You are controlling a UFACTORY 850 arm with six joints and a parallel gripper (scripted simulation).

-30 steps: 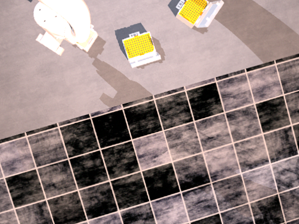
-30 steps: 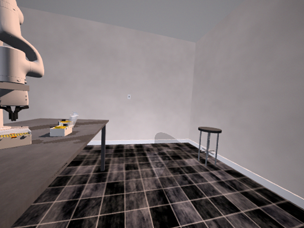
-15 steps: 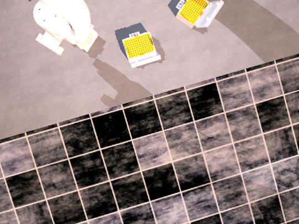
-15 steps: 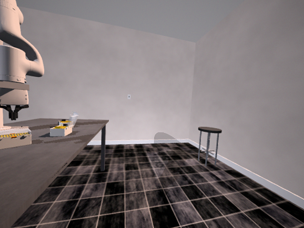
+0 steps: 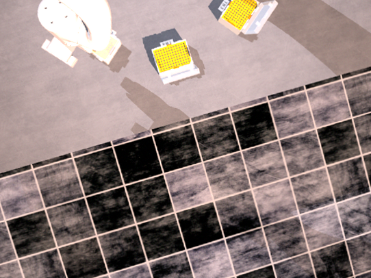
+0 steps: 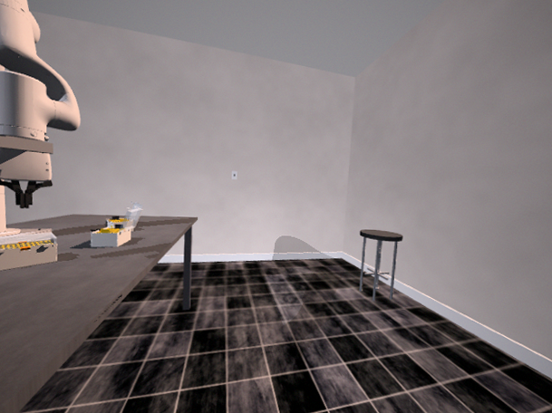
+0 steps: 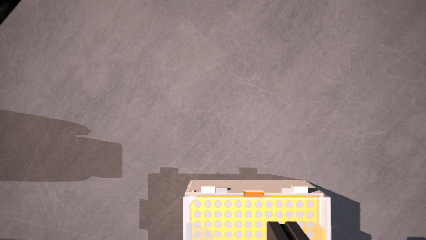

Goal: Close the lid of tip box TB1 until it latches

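Bench: mottled grey top (image 5: 35, 136) (image 6: 52, 299) (image 7: 150, 75), dark leg at a corner
Middle box: white with yellow rack (image 5: 172, 56) (image 6: 111, 238), flat, lid open toward six o'clock from above
Box at two o'clock from it: yellow-racked (image 5: 239, 10) (image 6: 118, 223), turned askew, lid open toward four
Box between nine and ten: partly hidden from above (image 5: 109, 51) (image 6: 23, 257) (image 7: 230, 215), flat, clear lid low over its rack

Top looks down, exterior sideways, wrist closely down; all share one box
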